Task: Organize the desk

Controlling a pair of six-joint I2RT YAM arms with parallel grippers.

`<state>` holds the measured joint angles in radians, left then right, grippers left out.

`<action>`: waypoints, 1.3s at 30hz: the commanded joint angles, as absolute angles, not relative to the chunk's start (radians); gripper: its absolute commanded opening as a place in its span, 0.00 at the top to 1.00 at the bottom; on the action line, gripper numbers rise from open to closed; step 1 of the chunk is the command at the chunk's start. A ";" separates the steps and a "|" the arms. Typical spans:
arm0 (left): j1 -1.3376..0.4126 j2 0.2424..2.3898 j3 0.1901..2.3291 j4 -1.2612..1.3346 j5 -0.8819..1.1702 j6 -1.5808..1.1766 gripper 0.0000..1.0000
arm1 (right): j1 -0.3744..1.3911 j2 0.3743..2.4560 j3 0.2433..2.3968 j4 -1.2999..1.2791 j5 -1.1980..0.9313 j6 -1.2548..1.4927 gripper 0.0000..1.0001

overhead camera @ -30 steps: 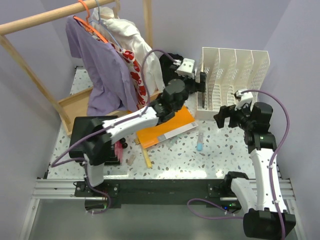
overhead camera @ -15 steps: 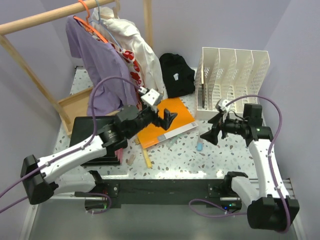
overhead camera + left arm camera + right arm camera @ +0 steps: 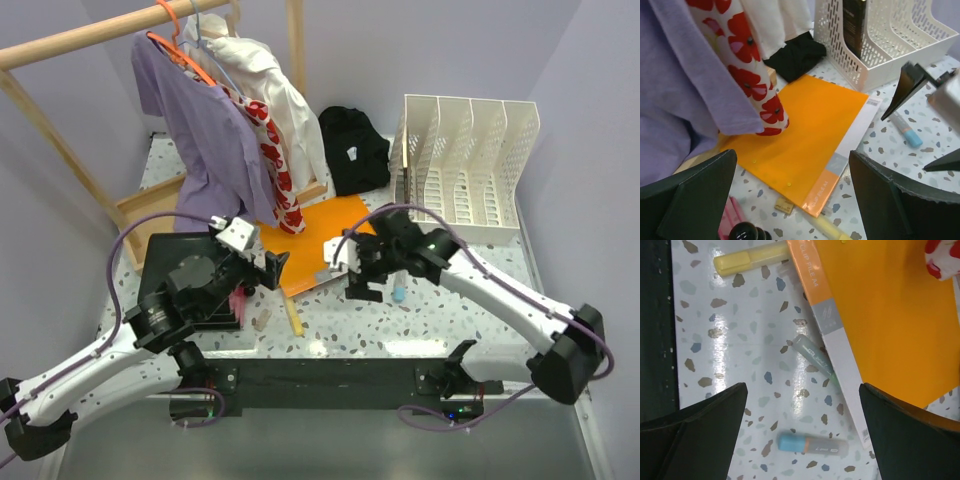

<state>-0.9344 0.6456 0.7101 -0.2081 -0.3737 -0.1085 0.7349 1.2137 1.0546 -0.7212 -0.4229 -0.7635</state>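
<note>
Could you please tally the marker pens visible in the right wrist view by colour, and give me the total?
yellow marker: 1
grey-green marker: 1
blue-capped marker: 1
Total: 3

The top view looks steeply down from above the near edge over the whole tabletop [image 3: 330,325], the left wrist view faces far-right at close range, the right wrist view looks straight down closer still, and all three share the orange folder [image 3: 310,240].
</note>
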 commanded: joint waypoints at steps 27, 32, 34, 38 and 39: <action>-0.927 0.356 0.627 -0.319 -0.813 -0.153 0.00 | 1.175 1.748 0.845 0.234 0.417 -0.778 0.11; -0.925 0.365 0.629 -0.319 -0.801 -0.149 0.00 | 1.175 1.799 0.815 0.323 0.457 -0.830 0.18; -0.925 0.373 0.629 -0.319 -0.796 -0.147 0.00 | 1.177 1.818 0.801 0.344 0.466 -0.841 0.22; -0.925 0.376 0.630 -0.322 -0.792 -0.147 0.00 | 1.177 1.855 0.781 0.374 0.466 -0.839 0.38; -0.925 0.379 0.630 -0.324 -0.792 -0.147 0.00 | 1.178 1.859 0.775 0.374 0.463 -0.835 0.49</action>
<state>-0.9295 0.3683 0.6300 -0.3313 -0.7853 -0.1383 1.1748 1.8137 0.8135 0.3424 0.4580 -0.8360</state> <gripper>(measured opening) 0.996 0.633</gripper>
